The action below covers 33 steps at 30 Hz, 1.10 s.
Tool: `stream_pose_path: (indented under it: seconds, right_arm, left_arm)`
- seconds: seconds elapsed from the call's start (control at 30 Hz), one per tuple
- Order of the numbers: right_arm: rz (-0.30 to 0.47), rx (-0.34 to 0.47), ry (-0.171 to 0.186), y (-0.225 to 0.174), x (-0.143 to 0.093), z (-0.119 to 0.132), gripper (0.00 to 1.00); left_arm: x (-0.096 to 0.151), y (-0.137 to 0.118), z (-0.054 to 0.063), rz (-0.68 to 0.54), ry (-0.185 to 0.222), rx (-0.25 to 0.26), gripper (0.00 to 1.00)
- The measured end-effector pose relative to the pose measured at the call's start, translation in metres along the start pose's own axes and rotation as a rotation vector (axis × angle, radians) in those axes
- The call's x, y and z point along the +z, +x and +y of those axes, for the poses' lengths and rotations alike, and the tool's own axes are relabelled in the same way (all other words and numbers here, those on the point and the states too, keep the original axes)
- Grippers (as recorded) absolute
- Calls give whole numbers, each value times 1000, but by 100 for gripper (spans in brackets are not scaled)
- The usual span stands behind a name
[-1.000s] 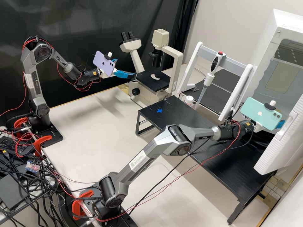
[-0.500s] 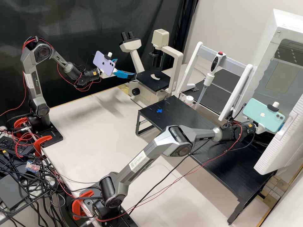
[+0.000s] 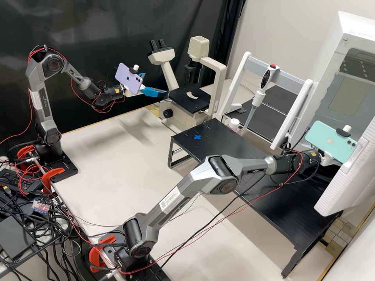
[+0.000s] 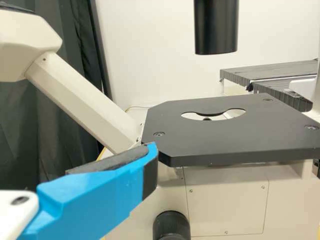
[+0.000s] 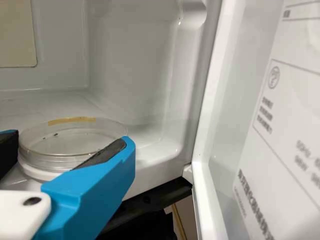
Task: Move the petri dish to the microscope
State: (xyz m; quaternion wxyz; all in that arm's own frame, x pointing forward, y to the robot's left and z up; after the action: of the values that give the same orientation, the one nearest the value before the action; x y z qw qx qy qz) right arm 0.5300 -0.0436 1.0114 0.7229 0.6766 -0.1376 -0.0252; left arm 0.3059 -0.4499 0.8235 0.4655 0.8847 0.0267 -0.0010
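Two blue fingers of the right gripper [image 5: 70, 140] stand wide, one each side of the petri dish [image 5: 42, 162]; no firm hold seen, though the near finger covers part of the rim, so contact is hard to call. Dish: clear, round, shallow, lying flat inside the white cabinet [image 5: 130, 60], door [image 5: 275, 100] open, yellow mark [image 5: 71, 120] on the rim.

Handling, judged: very light, stiff thin plastic or glass, slick, could crack or skid if squeezed hard. Looks like a lid over a base, so take it by the side wall, low, on opposite sides, with both parts between the pads; pinching only the top edge might lift the lid alone. Gentle squeeze, keep it level, mind the cabinet wall on the way out.

Farther off, black stand [image 3: 218, 136] with a blue cross [image 3: 197, 137], maybe useful for a handover. Beyond it, left gripper [image 3: 154, 84] spread, nothing in it, beside the microscope [image 3: 198, 48]. Its black stage [image 4: 200, 145] has a cut-out; dish should go flat over that, let go softly.
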Motion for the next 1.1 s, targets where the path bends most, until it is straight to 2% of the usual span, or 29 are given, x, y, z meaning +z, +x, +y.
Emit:
stream_pose_path:
  seconds: [0.37,0.7,1.1]
  right_arm:
    - [2,-1,-2,-2,-3,1,0]
    - [34,6,-2,-24,-20,16,0]
    - [34,-22,2,-32,-18,10,0]
  left_arm:
    - [0,0,0,0,0,0,100]
    - [0,0,0,0,0,0,100]
    - [0,0,0,0,0,0,100]
